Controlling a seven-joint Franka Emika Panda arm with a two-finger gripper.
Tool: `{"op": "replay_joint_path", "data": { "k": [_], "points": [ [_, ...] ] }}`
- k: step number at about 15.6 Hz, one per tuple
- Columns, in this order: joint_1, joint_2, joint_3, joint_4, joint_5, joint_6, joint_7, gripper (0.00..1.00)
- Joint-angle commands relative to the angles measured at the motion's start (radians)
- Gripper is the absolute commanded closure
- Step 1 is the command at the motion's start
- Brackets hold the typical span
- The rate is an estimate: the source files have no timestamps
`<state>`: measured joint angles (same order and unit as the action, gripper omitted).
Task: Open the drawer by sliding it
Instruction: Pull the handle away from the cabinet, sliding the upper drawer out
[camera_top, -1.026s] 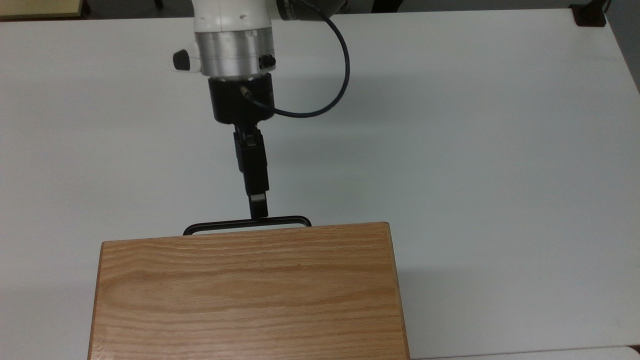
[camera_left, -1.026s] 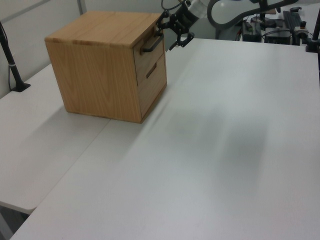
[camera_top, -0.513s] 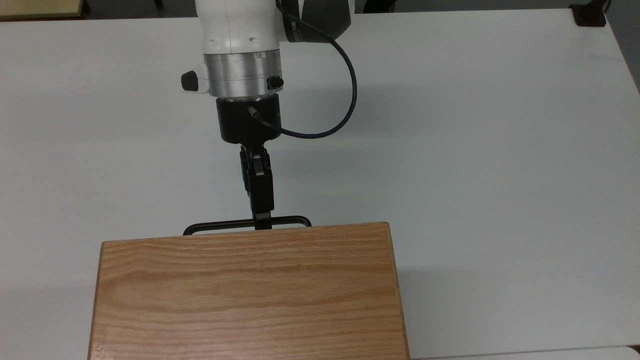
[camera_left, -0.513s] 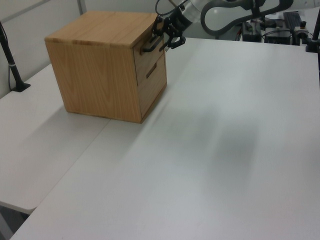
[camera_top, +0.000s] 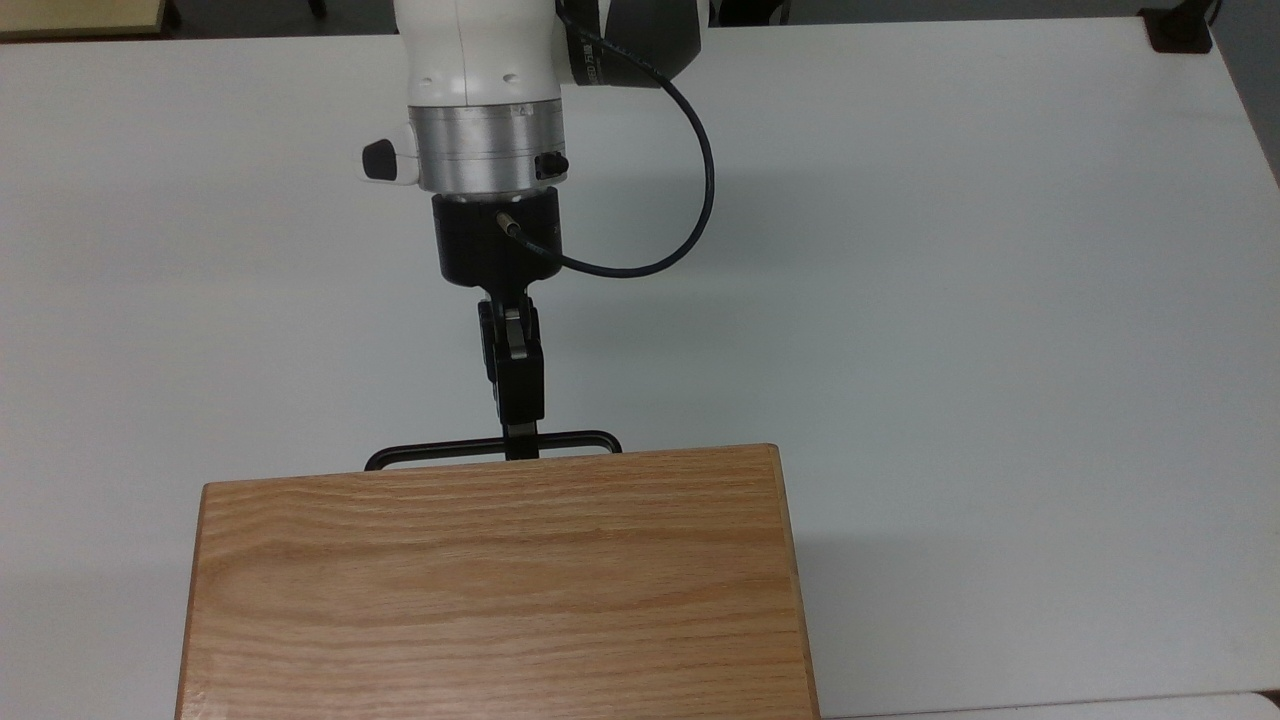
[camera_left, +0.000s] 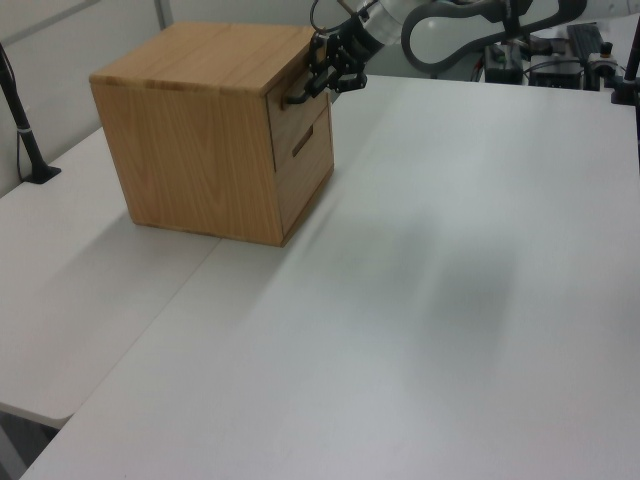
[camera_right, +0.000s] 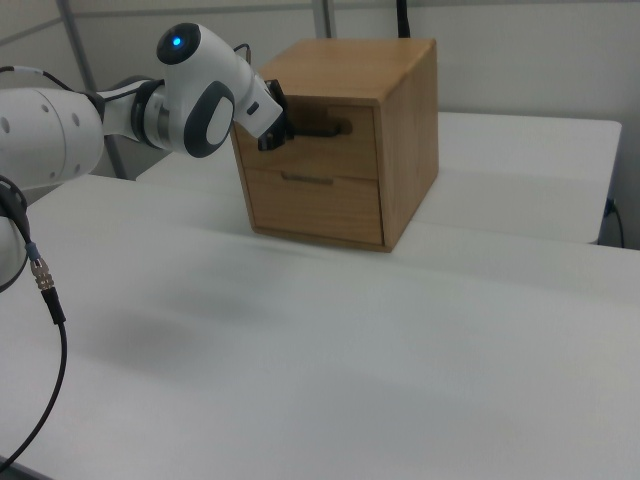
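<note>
Oak-grained and box-shaped, the wooden cabinet (camera_top: 500, 585) sits at the near edge of the white desk (camera_top: 950, 300) in the top view; the long thin black metal bar handle (camera_top: 440, 451) juts just past its top panel. The black two-finger gripper (camera_top: 520, 448) reaches onto the bar near its middle, and the jaws have clamped it.

In the left view, the light oak upper drawer (camera_left: 298, 105) looks flush with the cabinet front, unopened, above a second shut drawer (camera_left: 308, 160).

In the right view, the gripper (camera_right: 290, 133) meets the handle at the upper drawer's front. Both drawers' contents are hidden.

Judging by this, grasping is in hand; next comes a straight pull away from the cabinet.
</note>
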<state>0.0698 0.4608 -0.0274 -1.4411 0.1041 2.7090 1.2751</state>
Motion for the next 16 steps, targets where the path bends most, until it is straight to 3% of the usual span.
{"op": "replay_joint_path", "data": {
  "k": [1, 7, 9, 13, 16],
  "points": [
    [0.004, -0.086, -0.017, -0.076, -0.008, -0.024, -0.051, 0.91],
    [0.013, -0.293, -0.014, -0.327, 0.022, -0.071, -0.115, 0.93],
    [0.012, -0.355, -0.014, -0.376, 0.064, -0.125, -0.166, 0.93],
    [0.001, -0.506, -0.016, -0.493, 0.215, -0.237, -0.336, 0.93],
    [-0.019, -0.571, -0.023, -0.502, 0.241, -0.398, -0.393, 0.93]
  ]
}}
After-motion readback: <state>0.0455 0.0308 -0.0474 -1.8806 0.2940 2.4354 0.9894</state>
